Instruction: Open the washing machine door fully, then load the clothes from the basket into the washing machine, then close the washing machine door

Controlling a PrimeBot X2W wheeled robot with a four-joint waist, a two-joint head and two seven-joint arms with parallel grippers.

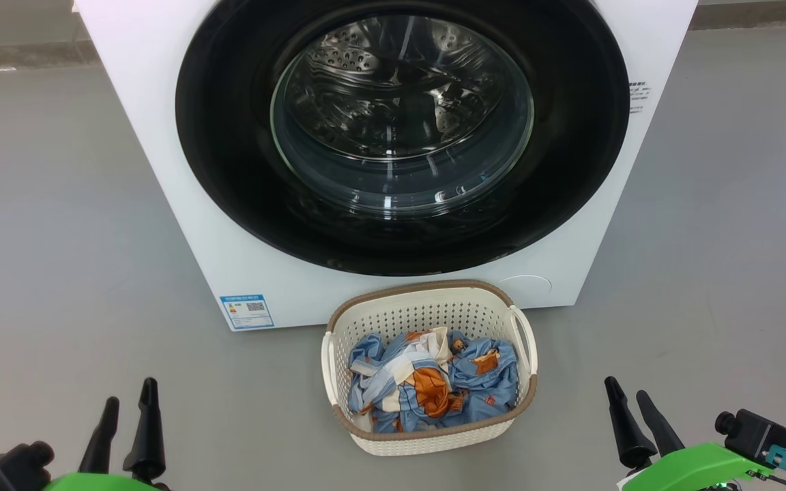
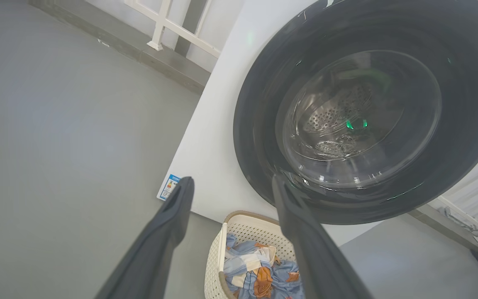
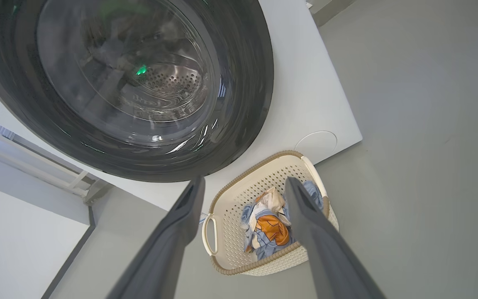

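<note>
**Washing machine door shut, clothes in basket**

Its black round face fills the upper centre of the head view, flush against the white washing machine. Blue and orange clothes lie bundled inside the basket on the grey floor, just below it. Left gripper at lower left and right gripper at lower right, 2 in all, stand with fingers wide, holding nothing.

Head camera downward at washing machine and basket; wrist cameras obliquely from either side, same pair.

clothes in basket, before washing machine
</note>
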